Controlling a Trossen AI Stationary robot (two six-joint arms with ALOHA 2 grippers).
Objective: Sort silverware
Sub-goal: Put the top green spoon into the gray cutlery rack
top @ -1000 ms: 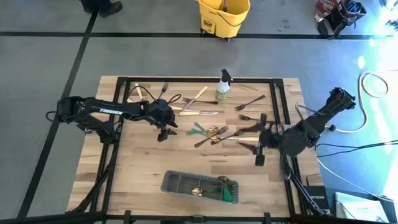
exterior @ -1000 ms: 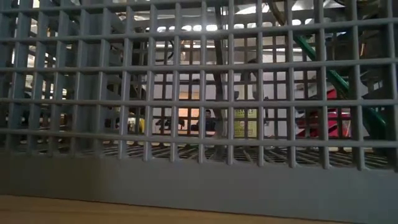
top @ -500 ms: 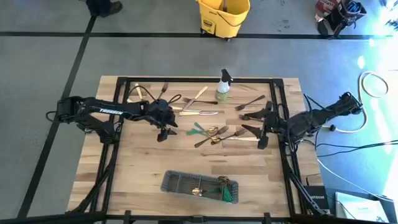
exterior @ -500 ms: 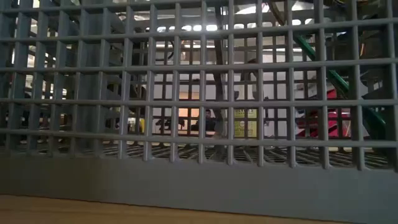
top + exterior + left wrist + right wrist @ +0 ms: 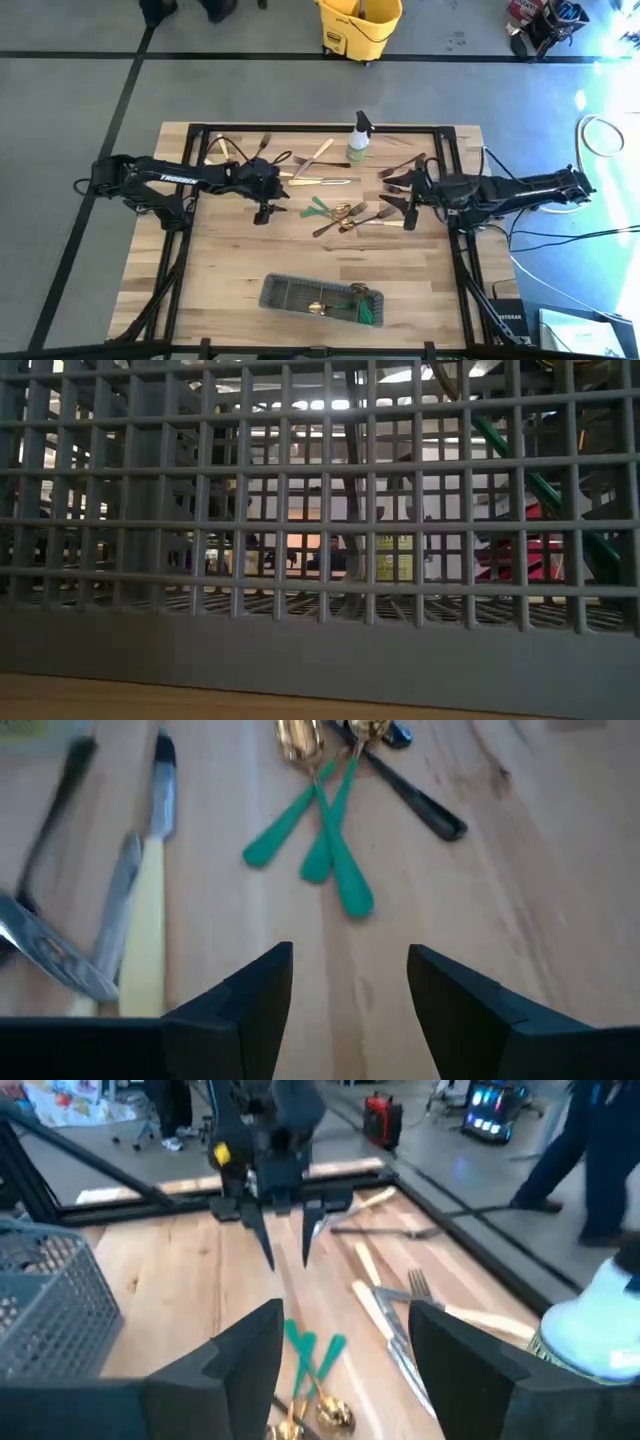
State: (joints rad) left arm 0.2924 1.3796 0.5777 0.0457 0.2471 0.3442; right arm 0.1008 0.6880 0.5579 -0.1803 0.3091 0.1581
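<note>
Left gripper (image 5: 350,985) open, hovering just short of the green-handled spoons (image 5: 325,845) mid-table. Advice: straddle one handle only (they cross). Right gripper (image 5: 345,1350) open, beyond them; caddy (image 5: 320,299) well apart.

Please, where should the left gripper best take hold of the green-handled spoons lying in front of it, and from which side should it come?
Probably from straight above, on the green-handled spoons' slim handles, not the gold bowls. The handles lie flat, crossed near the bowls, ends fanned out. The open left gripper should likely close across one free handle end.
</note>
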